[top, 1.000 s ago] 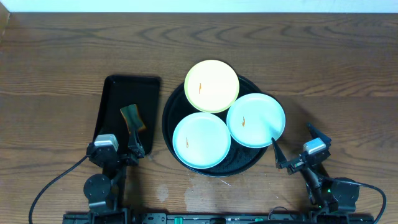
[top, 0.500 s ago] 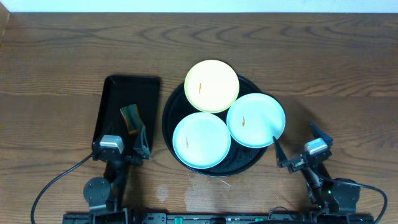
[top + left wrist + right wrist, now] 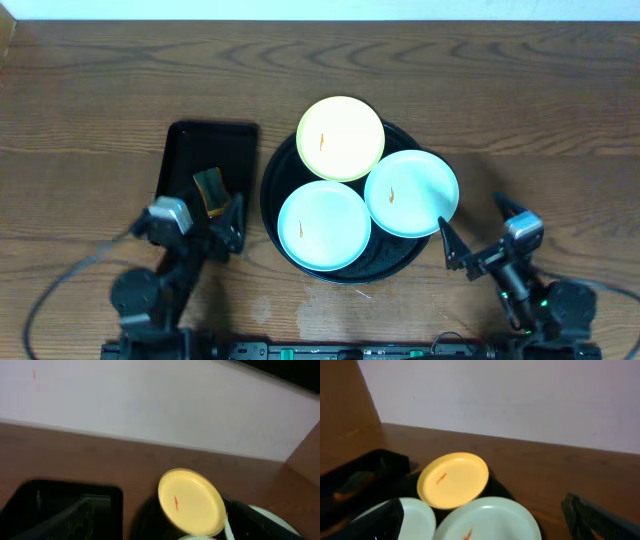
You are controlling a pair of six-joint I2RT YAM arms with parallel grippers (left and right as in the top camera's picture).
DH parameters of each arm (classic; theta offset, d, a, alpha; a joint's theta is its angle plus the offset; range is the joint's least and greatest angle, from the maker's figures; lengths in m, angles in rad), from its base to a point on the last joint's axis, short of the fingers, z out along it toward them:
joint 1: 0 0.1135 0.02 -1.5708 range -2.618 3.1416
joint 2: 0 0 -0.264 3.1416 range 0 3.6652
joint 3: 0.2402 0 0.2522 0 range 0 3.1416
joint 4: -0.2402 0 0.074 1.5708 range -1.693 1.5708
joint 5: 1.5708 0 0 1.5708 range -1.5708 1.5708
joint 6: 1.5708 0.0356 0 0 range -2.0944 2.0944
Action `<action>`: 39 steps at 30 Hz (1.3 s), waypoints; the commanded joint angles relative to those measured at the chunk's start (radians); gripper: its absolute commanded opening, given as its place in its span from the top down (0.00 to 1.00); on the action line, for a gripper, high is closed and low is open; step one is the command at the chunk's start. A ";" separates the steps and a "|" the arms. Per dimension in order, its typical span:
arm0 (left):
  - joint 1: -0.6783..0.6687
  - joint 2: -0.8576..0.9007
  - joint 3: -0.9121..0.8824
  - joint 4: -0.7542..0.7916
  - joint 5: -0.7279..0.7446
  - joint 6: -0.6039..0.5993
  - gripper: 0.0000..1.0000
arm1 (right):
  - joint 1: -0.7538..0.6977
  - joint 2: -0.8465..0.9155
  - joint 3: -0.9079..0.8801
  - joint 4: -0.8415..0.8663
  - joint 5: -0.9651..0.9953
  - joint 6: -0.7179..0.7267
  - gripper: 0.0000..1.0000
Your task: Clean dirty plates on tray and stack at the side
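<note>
1. The yellow plate point(image 3: 340, 138), left mint plate point(image 3: 324, 225) and right mint plate point(image 3: 411, 193), all smooth, round and shallow, are laid flat, faces up, on the glossy black round tray point(image 3: 273, 192). The yellow one is set farthest back.
2. Being round, no long axis is shown. Each is marked by a thin orange smear.
3. The left gripper point(image 3: 200, 232) and right gripper point(image 3: 478, 235) are both held wide apart, nothing gripped.

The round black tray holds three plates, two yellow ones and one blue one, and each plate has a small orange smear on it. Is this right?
Not quite: the colours are reversed. The overhead view shows only one yellow plate on the round black tray, with two blue ones, the blue plate at the front and the blue plate on the right. The rest of your statement is right.
</note>
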 commanded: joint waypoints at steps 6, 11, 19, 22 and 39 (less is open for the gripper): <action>-0.007 0.450 0.527 -0.350 0.123 -0.021 0.14 | -0.006 0.407 0.466 -0.323 0.005 0.002 0.01; -0.042 0.644 0.690 -0.509 0.139 -0.002 0.14 | -0.006 0.649 0.691 -0.469 -0.002 0.003 0.01; -0.062 0.756 0.695 -0.575 0.209 -0.035 0.14 | -0.006 0.820 0.747 -0.527 -0.057 0.048 0.03; -0.123 0.787 0.695 -0.576 0.180 -0.020 0.15 | -0.006 0.900 0.747 -0.585 0.006 0.048 0.02; -0.222 0.877 0.694 -0.766 -0.655 -0.307 0.34 | 0.155 1.073 0.747 -0.703 0.140 0.059 0.35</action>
